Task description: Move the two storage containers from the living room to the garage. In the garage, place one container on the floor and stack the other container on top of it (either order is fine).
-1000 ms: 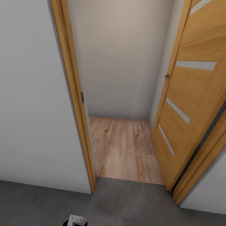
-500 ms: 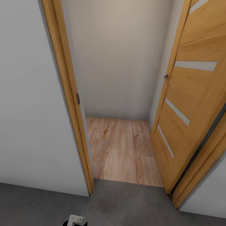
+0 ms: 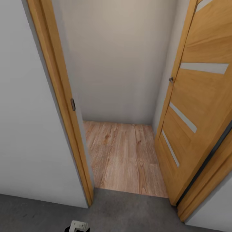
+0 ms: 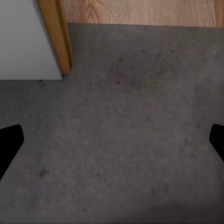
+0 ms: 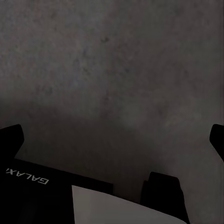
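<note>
We're inside a home, right at a doorway. Rough dark-grey concrete floor [image 3: 135, 216] underfoot on the near side, garage-style, and beyond the threshold it gives way to light wood-plank flooring [image 3: 125, 158]. A honey-coloured wooden door [image 3: 196, 106] with pale inset strips stands open on the right, matching door frame [image 3: 61, 106] on the left, plain pale walls [image 3: 122, 58] all round.

rough matt concrete floor [image 3: 135, 216], grained wood door [image 3: 199, 96]
</note>
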### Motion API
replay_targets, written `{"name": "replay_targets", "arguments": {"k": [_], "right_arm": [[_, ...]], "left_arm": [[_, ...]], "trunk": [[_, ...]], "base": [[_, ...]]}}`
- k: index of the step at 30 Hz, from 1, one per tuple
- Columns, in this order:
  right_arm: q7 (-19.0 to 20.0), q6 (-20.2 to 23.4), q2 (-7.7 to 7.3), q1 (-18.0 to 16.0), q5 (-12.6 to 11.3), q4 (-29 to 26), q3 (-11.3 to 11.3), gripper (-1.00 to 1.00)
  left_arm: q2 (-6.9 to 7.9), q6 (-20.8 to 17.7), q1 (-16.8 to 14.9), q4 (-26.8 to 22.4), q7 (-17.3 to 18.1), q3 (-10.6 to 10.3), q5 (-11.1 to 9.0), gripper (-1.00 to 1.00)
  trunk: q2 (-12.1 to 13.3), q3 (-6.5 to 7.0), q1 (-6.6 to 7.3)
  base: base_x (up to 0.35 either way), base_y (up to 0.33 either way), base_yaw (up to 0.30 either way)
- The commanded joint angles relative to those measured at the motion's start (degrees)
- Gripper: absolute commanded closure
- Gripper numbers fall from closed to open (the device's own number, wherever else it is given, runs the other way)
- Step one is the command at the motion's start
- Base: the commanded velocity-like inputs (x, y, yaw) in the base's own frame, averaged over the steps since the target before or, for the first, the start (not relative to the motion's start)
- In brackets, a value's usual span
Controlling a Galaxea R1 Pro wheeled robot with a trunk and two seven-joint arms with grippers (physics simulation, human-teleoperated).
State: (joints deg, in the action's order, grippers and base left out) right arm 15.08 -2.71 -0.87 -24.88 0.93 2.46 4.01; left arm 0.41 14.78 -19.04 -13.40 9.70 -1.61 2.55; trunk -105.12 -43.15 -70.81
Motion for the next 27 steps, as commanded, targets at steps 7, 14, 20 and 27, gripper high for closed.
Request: {"name": "replay_targets", "arguments": {"k": [7, 14, 20, 27], "right_arm": [[0.1, -0.3, -0.01, -0.1, 0.1, 0.2, 0.4, -1.00], [0.1, -0.3, -0.01, -0.1, 0.0, 0.2, 0.4, -1.00], [0.1, -0.3, -0.01, -0.1, 0.1, 0.2, 0.4, -1.00], [0.1, -0.3, -0.01, -0.1, 0.1, 0.2, 0.4, -1.00]], "left_arm": [[0.03, 0.3, 0.0, 0.0, 0.0, -0.1, 0.3, -1.00], [0.03, 0.3, 0.0, 0.0, 0.0, -0.1, 0.3, -1.00], [0.03, 0.3, 0.0, 0.0, 0.0, -0.1, 0.3, -1.00], [0.03, 0.3, 0.0, 0.0, 0.0, -0.1, 0.3, -1.00]], "trunk": [[0.0, -0.05, 0.00], [0.0, -0.05, 0.00], [0.0, -0.05, 0.00], [0.0, -0.05, 0.00]], "base": [[0.022, -0.009, -0.001], [0.002, -0.001, -0.158], [0.000, 0.000, -0.250], [0.000, 0.000, -0.264]]}}
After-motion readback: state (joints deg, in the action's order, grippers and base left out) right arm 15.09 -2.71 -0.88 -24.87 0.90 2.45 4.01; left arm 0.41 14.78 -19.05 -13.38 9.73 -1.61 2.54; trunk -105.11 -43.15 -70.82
